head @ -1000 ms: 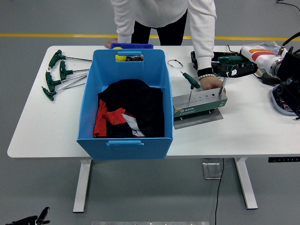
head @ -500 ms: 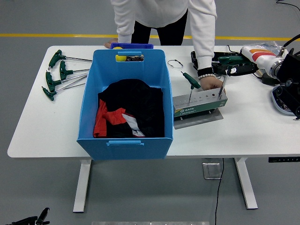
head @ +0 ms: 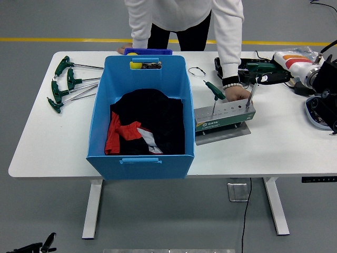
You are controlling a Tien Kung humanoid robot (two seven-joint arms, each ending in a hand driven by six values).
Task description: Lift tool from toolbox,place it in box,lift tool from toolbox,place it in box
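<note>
On the white table point(head: 47, 142), seen from the head camera, the big blue box point(head: 141, 113) sat left of centre with black and red cloth point(head: 142, 126) bundled in its bottom. Just right of it stood the grey-green toolbox point(head: 225, 115), a drilled block on a metal plate, with one green T-handle tool point(head: 214, 90) planted upright in a hole near its left end. And there was the second tool point(head: 251, 94), its shaft slanting up out of the block's right end, its green handle up at the right hand point(head: 266, 77). That hand reached in from the right edge and closed around the green handle; the grasp looked firm, though the fingers blurred into the dark clutter behind. A person leaned in from the far side, one hand point(head: 238, 93) pressing down on the toolbox's back edge, the other planted on the table behind the box. Over on the far left, four more green-handled wrenches point(head: 66, 83) lay loose on the tabletop, their shafts reaching nearly to the box. The left arm showed only its black gripper fingers, in the bottom-left corner.
</note>
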